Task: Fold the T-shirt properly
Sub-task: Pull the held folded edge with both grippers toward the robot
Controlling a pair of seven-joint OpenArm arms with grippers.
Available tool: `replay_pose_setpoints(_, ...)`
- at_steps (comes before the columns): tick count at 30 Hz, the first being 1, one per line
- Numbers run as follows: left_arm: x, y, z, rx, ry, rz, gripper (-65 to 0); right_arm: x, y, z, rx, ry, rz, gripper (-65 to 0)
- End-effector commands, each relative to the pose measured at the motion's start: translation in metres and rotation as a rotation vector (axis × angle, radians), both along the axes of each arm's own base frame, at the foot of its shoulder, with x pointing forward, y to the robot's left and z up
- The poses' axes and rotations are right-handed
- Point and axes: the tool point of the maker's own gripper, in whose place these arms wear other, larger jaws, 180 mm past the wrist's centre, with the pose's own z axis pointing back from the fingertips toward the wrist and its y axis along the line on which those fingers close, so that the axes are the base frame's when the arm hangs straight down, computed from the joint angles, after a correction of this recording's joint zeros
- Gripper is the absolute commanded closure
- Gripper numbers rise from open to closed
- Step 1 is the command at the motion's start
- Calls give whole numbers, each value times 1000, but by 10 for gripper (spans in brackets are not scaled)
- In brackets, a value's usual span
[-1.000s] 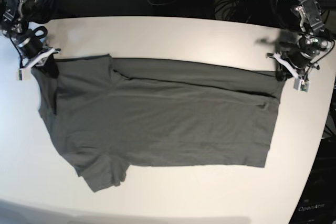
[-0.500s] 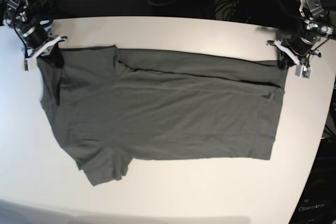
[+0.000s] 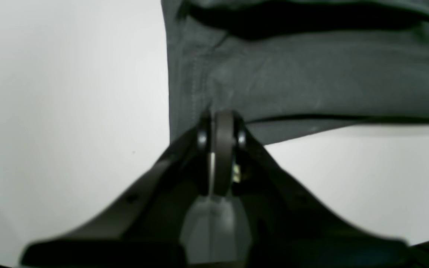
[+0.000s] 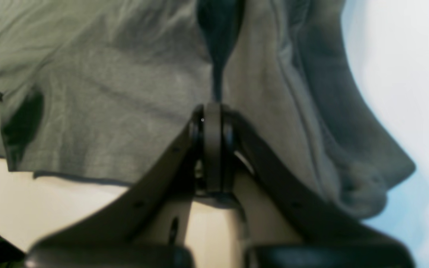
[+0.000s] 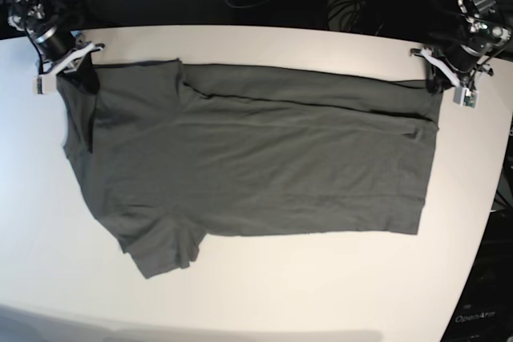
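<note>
The dark grey T-shirt (image 5: 248,162) lay spread lengthwise across the white table (image 5: 264,294), one long side folded over, while my left gripper (image 5: 446,79) pinched its hem corner tight and my right gripper (image 5: 66,68) clamped the bunched shoulder end, the cloth stretched between them.

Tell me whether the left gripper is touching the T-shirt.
Touching. The left wrist view shows the left gripper with its jaws shut on the hem corner of the T-shirt, the cloth pinched between them with no gap.
</note>
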Motion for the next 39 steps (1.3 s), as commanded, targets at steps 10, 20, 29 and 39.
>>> replay_pose_setpoints(10,-81,13,-41,93,347,-6,-23,-62,-4,-43,-98,289,74,-6)
replay_pose_setpoints(20,-92,13,-43,92,357,-7,-23,-74,-3,-45,-80,295,30,-6)
replay_pose_setpoints(29,-106,7,-47,77,364,-7,-23,-85,6,-45,-51,263,2,-6)
replay_pose_setpoints(39,-121,7,-49,78,392,-7,-23,-96,9,-45,-44,262,-7,-6)
